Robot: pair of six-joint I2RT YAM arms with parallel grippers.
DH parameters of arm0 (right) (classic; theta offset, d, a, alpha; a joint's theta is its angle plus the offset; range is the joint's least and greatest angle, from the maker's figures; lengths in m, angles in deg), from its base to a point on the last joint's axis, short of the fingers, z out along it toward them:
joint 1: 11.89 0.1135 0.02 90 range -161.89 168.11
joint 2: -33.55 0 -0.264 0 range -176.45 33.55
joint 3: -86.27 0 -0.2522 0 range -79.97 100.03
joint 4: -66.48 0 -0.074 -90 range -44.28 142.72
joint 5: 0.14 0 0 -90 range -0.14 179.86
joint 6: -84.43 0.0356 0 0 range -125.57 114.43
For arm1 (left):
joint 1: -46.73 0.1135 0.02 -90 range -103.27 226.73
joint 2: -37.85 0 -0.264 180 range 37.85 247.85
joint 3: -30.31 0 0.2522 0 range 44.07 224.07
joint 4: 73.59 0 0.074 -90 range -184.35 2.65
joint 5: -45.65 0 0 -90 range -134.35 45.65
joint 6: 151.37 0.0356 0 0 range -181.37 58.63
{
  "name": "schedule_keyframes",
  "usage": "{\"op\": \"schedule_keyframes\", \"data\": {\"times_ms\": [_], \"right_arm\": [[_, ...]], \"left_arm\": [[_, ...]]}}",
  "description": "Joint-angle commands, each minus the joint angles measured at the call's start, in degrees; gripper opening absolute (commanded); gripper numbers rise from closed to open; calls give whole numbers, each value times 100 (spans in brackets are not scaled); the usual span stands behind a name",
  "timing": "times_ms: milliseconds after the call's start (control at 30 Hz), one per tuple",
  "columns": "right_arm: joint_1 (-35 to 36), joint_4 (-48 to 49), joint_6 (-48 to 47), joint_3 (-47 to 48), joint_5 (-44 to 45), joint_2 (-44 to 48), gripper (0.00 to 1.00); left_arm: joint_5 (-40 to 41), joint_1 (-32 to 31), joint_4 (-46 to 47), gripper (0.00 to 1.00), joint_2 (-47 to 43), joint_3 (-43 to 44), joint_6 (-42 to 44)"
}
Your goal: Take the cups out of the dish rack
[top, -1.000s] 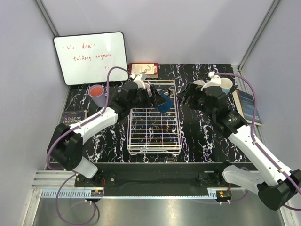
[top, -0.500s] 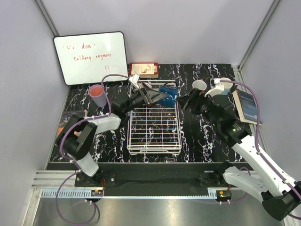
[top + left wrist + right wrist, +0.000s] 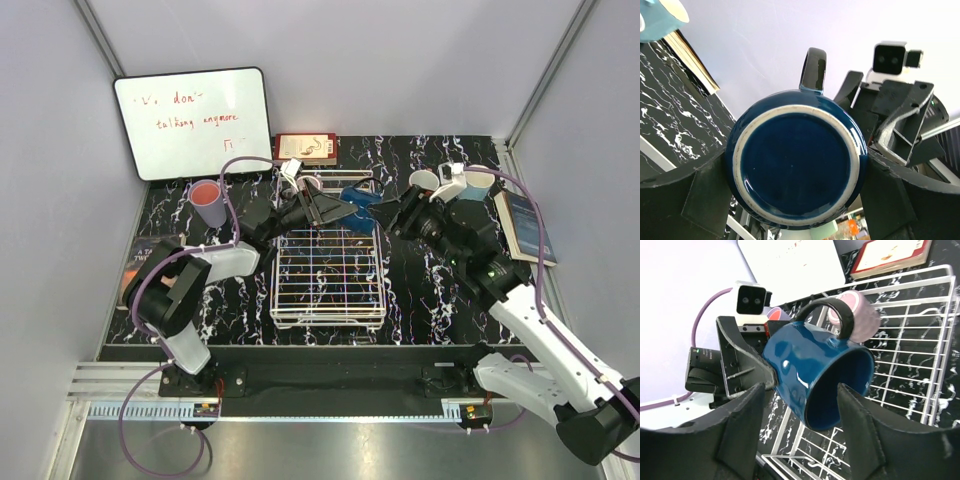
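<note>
The fingers (image 3: 705, 195) of our left gripper (image 3: 325, 208) clamp the dark blue mug (image 3: 796, 165) on both sides near its base, holding it on its side. The fingers (image 3: 740, 440) of our right gripper (image 3: 395, 212) stand apart, 1 outside the mug's wall and 1 at its open mouth; we cannot tell whether they press on it. The mug hangs between the 2 grippers above the far end of the dish rack (image 3: 328, 322), where a mauve cup (image 3: 860, 310) sits.

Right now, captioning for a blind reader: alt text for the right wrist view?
A glossy dark blue ceramic mug, held sideways by the left tool, sits with its rim between the fingers of the right tool above the white wire dish rack.
</note>
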Motion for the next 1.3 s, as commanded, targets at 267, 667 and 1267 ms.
{"op": "schedule_keyframes", "data": {"times_ms": [267, 667, 1267], "right_arm": [[38, 1000, 359, 53, -736, -429, 52], [38, 1746, 667, -316, -1272, -499, 34], [38, 2154, 818, -326, -2680, -694, 0]], "left_arm": [[-713, -68, 1459, 0, -510, -156, -299], [-1214, -121, 1837, 0, -422, -297, -545], [-1698, -130, 1854, 3, -53, -34, -773]]}}
